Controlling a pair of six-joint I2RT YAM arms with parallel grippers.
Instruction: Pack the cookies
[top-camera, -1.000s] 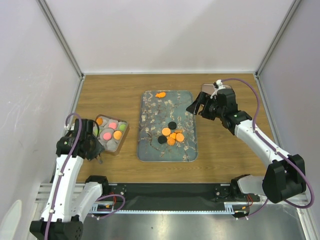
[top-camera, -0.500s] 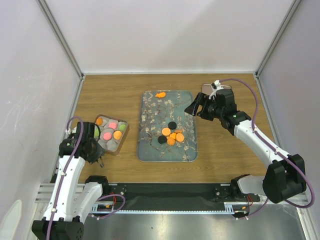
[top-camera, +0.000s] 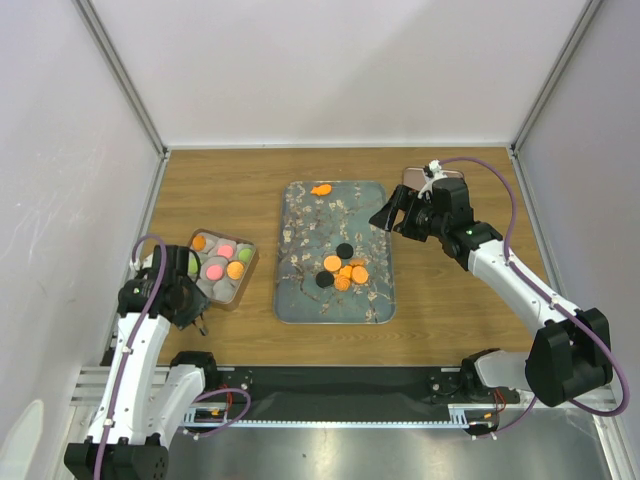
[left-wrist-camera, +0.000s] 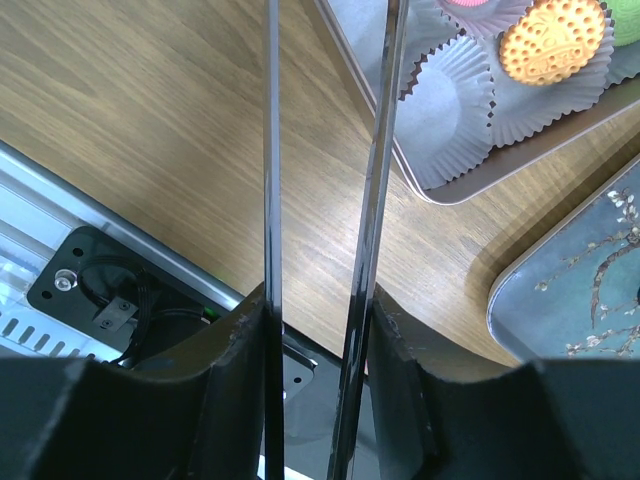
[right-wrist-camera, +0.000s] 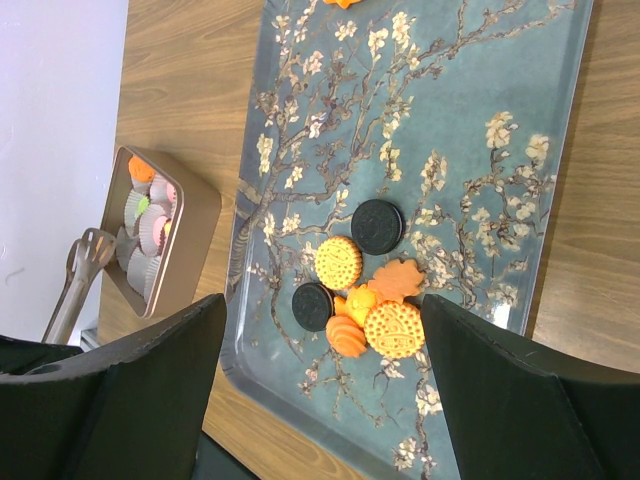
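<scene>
Several cookies (top-camera: 343, 272), orange and black, lie clustered on the floral grey tray (top-camera: 300, 300); the right wrist view shows them too (right-wrist-camera: 392, 325). One irregular orange cookie (top-camera: 321, 189) lies at the tray's far edge. More cookies (top-camera: 224, 259) sit in paper cups in a small tin (top-camera: 243, 283) left of the tray; one orange cookie shows in the left wrist view (left-wrist-camera: 553, 40). My left gripper (top-camera: 190, 300) is shut on metal tongs (left-wrist-camera: 375, 200) near the tin's front corner. My right gripper (top-camera: 392, 215) is open and empty above the tray's right edge.
A copper-coloured flat piece (top-camera: 415, 177) lies behind the right gripper at the back right. Empty paper cups (left-wrist-camera: 455, 110) fill the tin's near end. White walls enclose the table on three sides. The black rail (top-camera: 340, 385) runs along the near edge.
My left arm has drawn back a little toward the near edge with the tongs. The right gripper has shifted very slightly left. The cookies have not moved.
</scene>
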